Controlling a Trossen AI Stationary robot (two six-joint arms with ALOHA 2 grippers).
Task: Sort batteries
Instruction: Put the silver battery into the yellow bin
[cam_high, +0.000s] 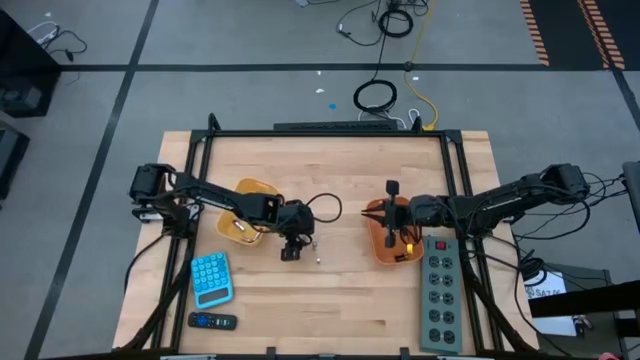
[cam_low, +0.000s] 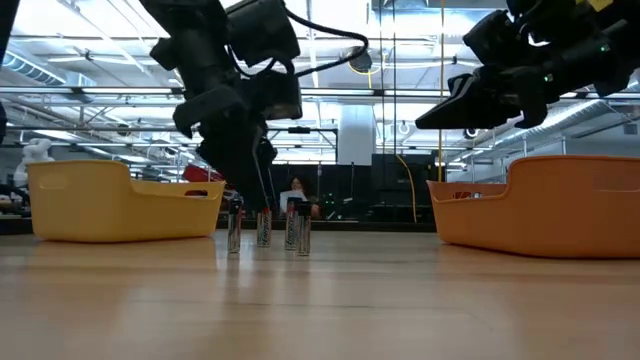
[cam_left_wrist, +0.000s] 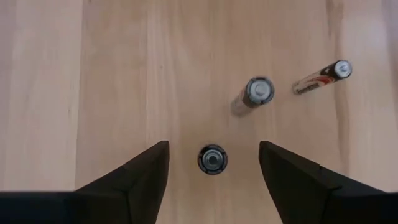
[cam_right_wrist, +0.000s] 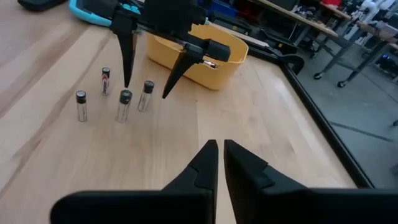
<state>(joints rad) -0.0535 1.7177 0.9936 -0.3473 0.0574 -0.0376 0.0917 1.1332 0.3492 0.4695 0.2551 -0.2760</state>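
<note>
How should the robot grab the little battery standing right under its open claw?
From straight above, pinching its round sides near the top. That battery stands upright between the open left tool's fingers, and its neighbours stand a little apart, so closing won't knock them.

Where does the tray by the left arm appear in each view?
High view: left tray, left of centre, under the left arm.
Low view: far left.
Left wrist view: not in it.
Right wrist view: upper middle, behind the left tool.
Shared landmark: the standing batteries beside it.
</note>
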